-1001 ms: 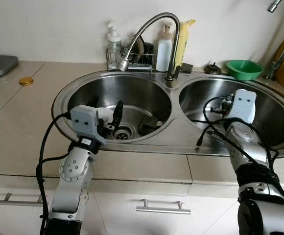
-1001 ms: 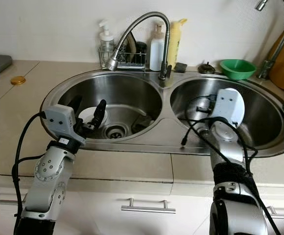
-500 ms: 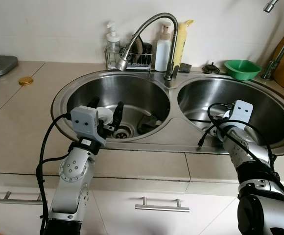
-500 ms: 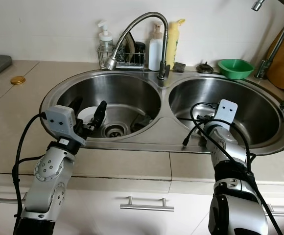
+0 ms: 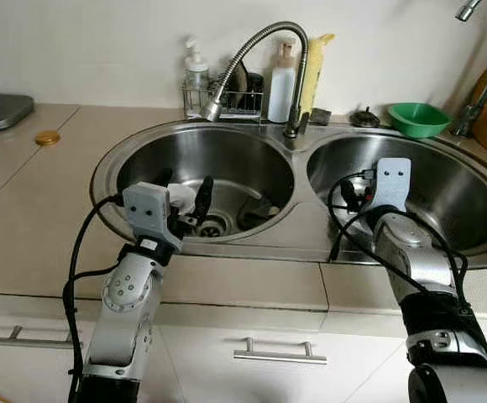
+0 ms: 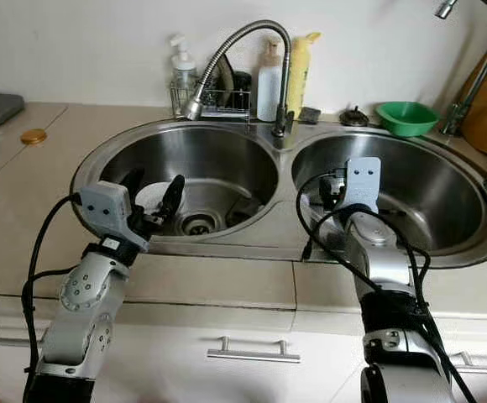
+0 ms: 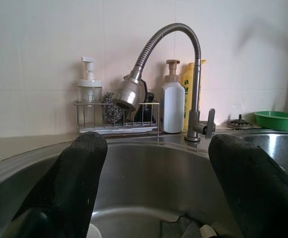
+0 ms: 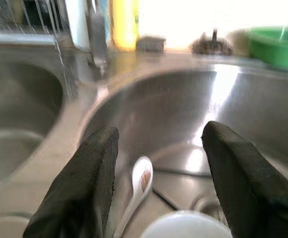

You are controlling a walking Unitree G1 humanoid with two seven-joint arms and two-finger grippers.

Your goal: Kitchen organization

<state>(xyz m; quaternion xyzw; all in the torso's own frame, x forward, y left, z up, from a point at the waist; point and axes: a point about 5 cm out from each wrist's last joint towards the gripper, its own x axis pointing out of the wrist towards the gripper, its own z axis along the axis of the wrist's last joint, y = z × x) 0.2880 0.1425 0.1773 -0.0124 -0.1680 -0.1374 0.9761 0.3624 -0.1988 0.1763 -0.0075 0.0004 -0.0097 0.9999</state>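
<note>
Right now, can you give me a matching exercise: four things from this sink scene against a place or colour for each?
Things:
1. green bowl
2. white spoon
3. gold lid
4. wire rack

Places:
A. in the right basin
B. behind the left basin, holding a steel scourer
C. counter behind the right basin
D. counter left of the sink

Pairs: 1-C, 2-A, 3-D, 4-B
</note>
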